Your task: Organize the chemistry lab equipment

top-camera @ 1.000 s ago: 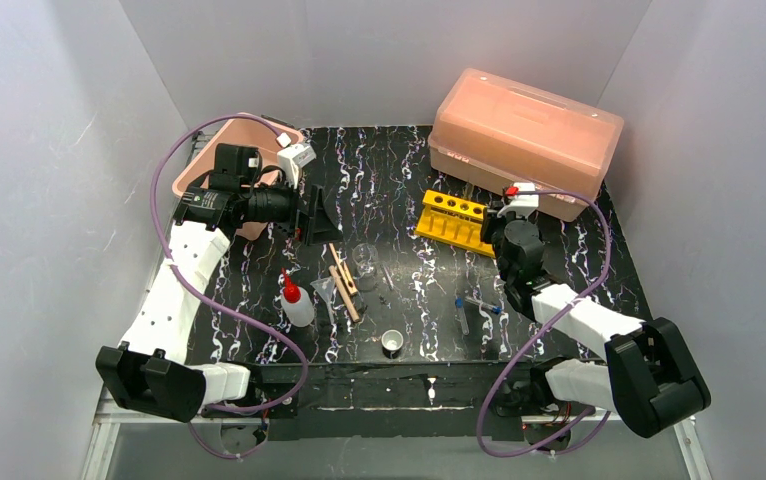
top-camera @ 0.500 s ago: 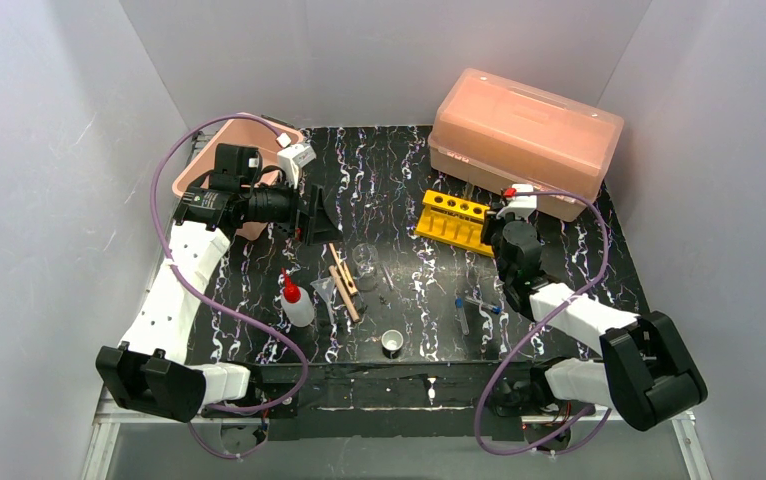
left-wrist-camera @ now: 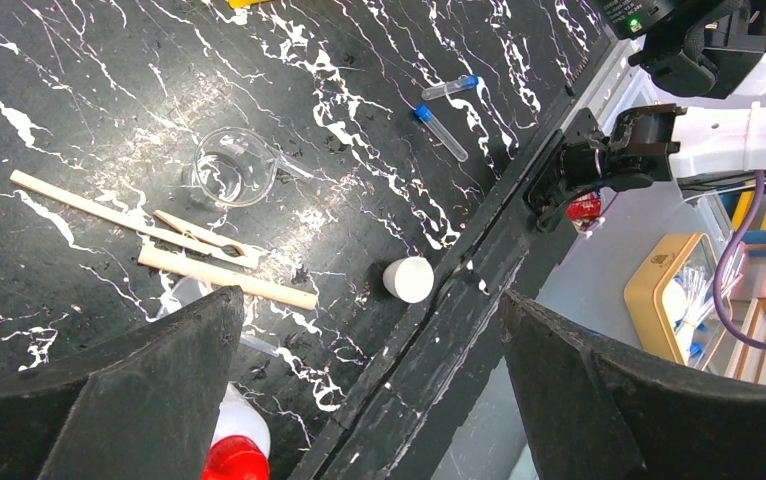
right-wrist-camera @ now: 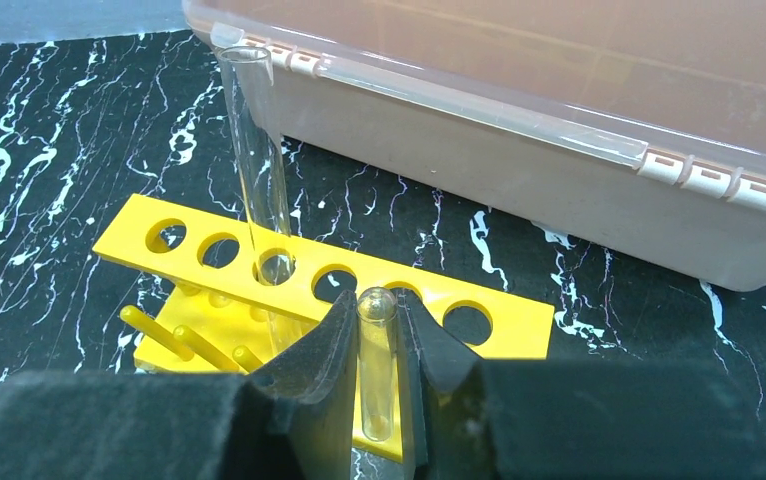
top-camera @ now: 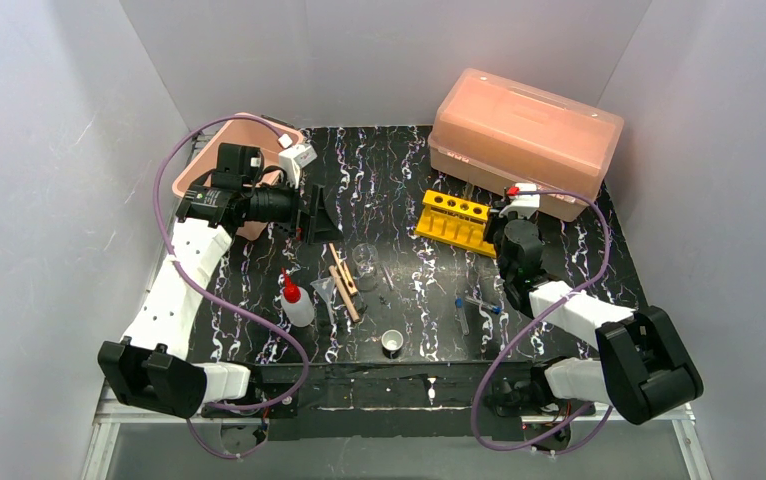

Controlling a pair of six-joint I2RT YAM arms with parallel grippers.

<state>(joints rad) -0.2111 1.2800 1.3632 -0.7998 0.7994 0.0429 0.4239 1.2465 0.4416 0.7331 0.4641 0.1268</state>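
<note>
My right gripper [right-wrist-camera: 377, 305] is shut on a clear glass tube [right-wrist-camera: 377, 350], rounded end up, just in front of the yellow rack [right-wrist-camera: 519, 335]. Another clear tube [right-wrist-camera: 259, 150] stands in the rack's third hole. Seen from above, the right gripper [top-camera: 506, 218] sits at the rack's [top-camera: 452, 221] right end. My left gripper [top-camera: 317, 215] hangs open over the mat's left, nothing between its fingers. Below it lie the beaker [left-wrist-camera: 233, 167], wooden clamps [left-wrist-camera: 199, 240], white cup [left-wrist-camera: 407, 279], two blue-capped tubes [left-wrist-camera: 444, 125] and the red-nozzled squeeze bottle [left-wrist-camera: 239, 450].
The big pink lidded box [top-camera: 524, 135] stands right behind the rack. An open pink bin [top-camera: 221, 150] sits at the back left, beside the left arm. The mat's front edge runs close to the white cup [top-camera: 392, 342].
The right arm's elbow has drifted slightly left while its gripper stays at the rack with the tube. The left arm has hardly moved.
</note>
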